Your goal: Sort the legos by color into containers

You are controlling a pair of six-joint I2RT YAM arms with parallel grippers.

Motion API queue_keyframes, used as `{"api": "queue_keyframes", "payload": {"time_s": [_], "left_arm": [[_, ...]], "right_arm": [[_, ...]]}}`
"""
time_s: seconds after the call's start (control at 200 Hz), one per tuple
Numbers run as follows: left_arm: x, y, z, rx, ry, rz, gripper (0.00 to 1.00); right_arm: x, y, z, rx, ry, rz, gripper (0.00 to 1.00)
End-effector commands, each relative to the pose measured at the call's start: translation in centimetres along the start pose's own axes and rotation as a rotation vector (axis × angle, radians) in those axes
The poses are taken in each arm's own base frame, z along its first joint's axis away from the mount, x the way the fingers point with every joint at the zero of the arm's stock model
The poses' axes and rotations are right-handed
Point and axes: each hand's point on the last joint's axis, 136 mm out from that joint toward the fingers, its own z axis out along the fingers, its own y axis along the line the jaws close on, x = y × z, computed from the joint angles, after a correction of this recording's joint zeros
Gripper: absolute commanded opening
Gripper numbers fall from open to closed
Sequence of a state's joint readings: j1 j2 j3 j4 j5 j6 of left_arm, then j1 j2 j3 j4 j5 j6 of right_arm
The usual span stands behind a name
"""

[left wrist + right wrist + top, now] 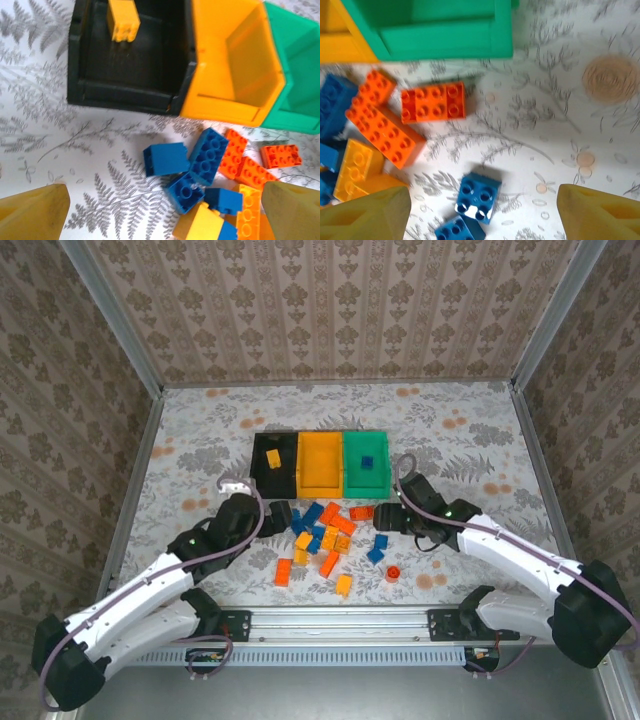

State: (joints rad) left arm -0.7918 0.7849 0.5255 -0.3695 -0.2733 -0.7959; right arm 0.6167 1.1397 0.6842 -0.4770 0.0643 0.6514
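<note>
The left gripper hangs low over the table just in front of the black bin, its jaws spread wide with nothing between them. The right gripper is also spread and empty, just in front of the green bin. One yellow brick lies in the black bin and one blue brick in the green one. The orange bin between them looks empty. The rest of the bricks lie in a loose heap just in front of the bins, between the two grippers, with a few strays nearer the arms. The trouble is the crowding — below the left gripper, blue, yellow and orange bricks touch and overlap, so jaws closing there could catch two colours at once or knock a neighbour aside. Both arms point at the same heap, so they may bump if they go in together. The bins stand wall to wall — a brick let go near a shared wall could fall into the wrong one.
</note>
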Motion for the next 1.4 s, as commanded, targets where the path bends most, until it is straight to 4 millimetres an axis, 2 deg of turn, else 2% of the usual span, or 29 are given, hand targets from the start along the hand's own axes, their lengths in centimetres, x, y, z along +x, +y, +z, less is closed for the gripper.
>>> {"api": "queue_keyframes", "payload": {"time_s": [0.0, 0.355, 0.565, 0.865, 0.94, 1.08, 1.175, 1.27, 1.395], "left_arm": [[0.8, 0.4, -0.1, 0.007, 0.006, -0.063, 1.00], [1.3, 1.6, -0.4, -0.029, 0.008, -0.075, 1.00], [1.6, 2.5, -0.5, -0.046, -0.003, -0.087, 1.00], [1.9, 3.1, -0.2, -0.064, 0.003, -0.093, 1.00], [1.9, 3.1, -0.1, -0.067, 0.007, -0.093, 1.00], [2.1, 3.3, 0.0, -0.071, 0.012, -0.097, 1.00], [2.1, 3.3, 0.0, -0.070, 0.014, -0.097, 1.00], [2.0, 3.3, 0.0, -0.069, 0.012, -0.099, 1.00], [1.9, 3.1, 0.1, -0.062, 0.008, -0.105, 1.00]], "right_arm": [[2.5, 0.2, 0.3, -0.008, 0.092, -0.027, 0.77], [9.4, -2.1, -0.3, 0.137, 0.286, -0.093, 0.74], [11.5, -2.4, 0.2, 0.167, 0.340, -0.120, 0.72], [12.8, -1.9, 1.4, 0.163, 0.373, -0.139, 0.65], [12.7, -1.9, 1.5, 0.174, 0.373, -0.148, 0.61], [12.2, -1.0, 1.4, 0.153, 0.365, -0.156, 0.44], [11.1, 0.1, 0.6, 0.116, 0.338, -0.168, 0.34], [8.6, 2.4, -0.6, 0.058, 0.274, -0.195, 0.28], [3.2, 6.9, -1.4, -0.027, 0.140, -0.221, 0.25]]}}
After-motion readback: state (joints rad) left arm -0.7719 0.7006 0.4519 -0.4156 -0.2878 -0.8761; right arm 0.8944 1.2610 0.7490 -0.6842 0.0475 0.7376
